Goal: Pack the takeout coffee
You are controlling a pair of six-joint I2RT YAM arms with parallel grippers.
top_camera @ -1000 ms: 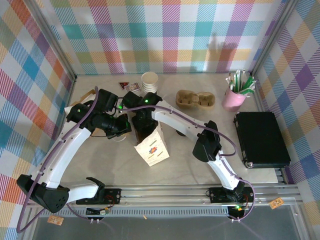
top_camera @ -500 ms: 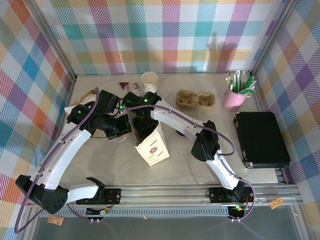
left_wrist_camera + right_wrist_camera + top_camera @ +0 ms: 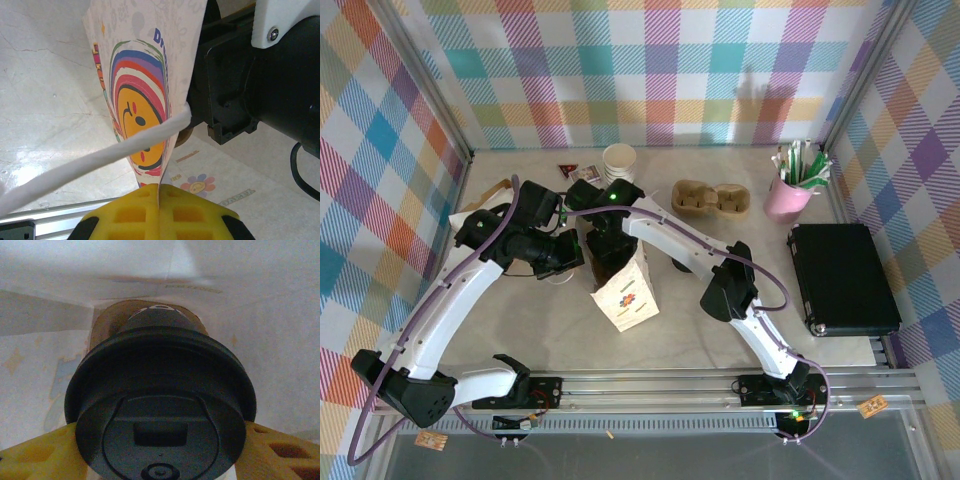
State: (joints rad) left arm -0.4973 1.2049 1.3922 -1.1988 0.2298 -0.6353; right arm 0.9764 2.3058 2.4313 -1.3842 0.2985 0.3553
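Little has shifted in the last second: the right arm's elbow (image 3: 725, 292) edged inward while the right tool (image 3: 160, 452) stays inside the white printed paper bag (image 3: 625, 298), so lowering seems nearly done. Between its widely spread yellow fingers (image 3: 35, 455) sits the small paper takeout coffee cup (image 3: 160, 390), its wall hidden under the round black plastic lid. The left tool (image 3: 159, 195) is clamped on the bag's edge.

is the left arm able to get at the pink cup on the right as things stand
Probably not: the left tool is shut on the paper bag, and the right arm lies across the way to the pink cup.
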